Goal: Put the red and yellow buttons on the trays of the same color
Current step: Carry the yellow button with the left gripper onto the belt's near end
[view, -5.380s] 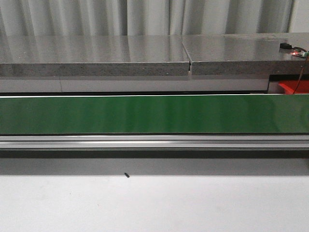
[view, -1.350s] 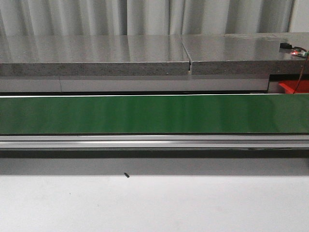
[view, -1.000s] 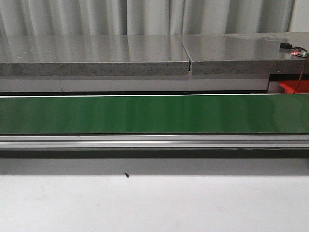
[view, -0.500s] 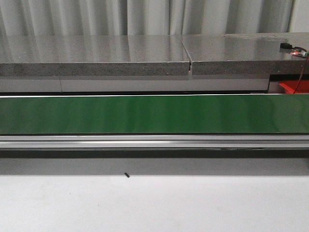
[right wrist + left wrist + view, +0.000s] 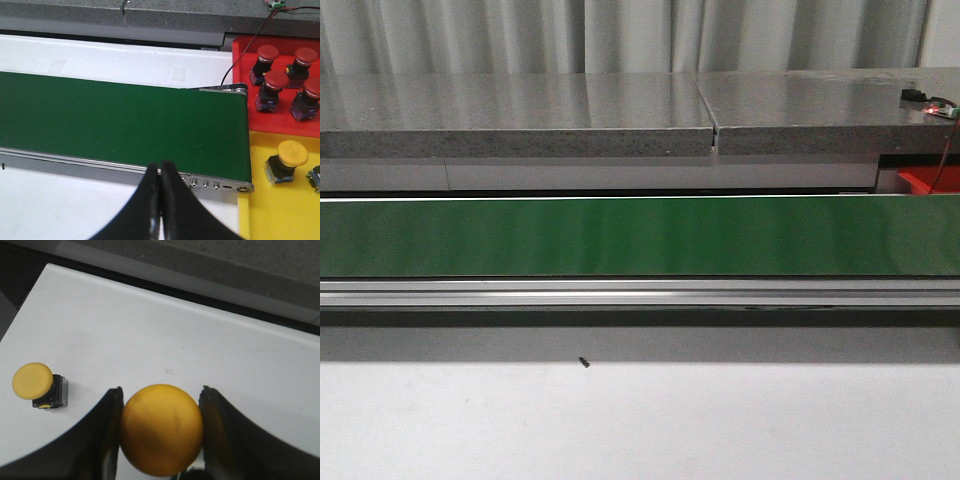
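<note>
Yellow button (image 5: 161, 429) sits clamped between my left gripper (image 5: 160, 437) fingers, cap facing the wrist camera, over the white table (image 5: 200, 340); a second yellow button (image 5: 37, 386) stands on that table at about 9 o'clock of it, well apart; my right gripper (image 5: 160, 200) is closed on nothing above the belt (image 5: 125, 120); the yellow tray (image 5: 280, 200) lies at its 3 o'clock, so I judge my held button must travel toward the right arm's side

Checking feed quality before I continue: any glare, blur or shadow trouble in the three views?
Front view: soft vertical sheen on the green belt, dark shadow band under its rail. Left wrist view: held yellow button looms large, slightly soft. Right wrist view: sharp, evenly lit; red tray and yellow tray clear.
</note>
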Controlling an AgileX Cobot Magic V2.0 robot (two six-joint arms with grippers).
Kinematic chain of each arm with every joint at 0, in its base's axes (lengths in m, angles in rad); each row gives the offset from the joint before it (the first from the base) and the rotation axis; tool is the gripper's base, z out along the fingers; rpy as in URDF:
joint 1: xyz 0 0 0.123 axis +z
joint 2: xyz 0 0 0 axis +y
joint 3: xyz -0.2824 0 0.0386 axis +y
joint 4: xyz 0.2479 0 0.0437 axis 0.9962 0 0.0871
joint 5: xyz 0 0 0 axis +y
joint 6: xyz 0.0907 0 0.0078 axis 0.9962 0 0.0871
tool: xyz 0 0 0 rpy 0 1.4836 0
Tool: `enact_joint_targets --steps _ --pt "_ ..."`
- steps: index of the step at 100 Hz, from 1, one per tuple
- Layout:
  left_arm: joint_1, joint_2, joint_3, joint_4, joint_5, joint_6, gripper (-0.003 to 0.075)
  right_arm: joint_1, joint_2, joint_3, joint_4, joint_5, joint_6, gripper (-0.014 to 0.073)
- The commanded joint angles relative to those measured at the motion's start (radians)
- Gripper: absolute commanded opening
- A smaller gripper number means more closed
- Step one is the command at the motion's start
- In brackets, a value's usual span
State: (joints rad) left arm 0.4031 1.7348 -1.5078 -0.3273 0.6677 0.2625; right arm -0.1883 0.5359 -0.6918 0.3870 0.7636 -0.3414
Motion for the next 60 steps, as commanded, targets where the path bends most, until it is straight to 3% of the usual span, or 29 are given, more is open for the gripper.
enact_joint_targets --steps 1,33,60 --pt "-0.003 -0.103 -0.015 -0.050 0.016 -0.008 0.0021 0.003 0.001 -0.024 0.022 -0.058 -0.006 -0.0068" --pt "-0.038 -0.211 0.157 -0.113 -0.002 0.033 0.0021 0.003 0.001 -0.024 0.022 -0.058 -0.006 -0.0068" --pt "-0.143 -0.211 0.283 -0.124 -0.058 0.053 0.0021 0.003 0.001 -0.024 0.022 -0.058 -0.006 -0.0068"
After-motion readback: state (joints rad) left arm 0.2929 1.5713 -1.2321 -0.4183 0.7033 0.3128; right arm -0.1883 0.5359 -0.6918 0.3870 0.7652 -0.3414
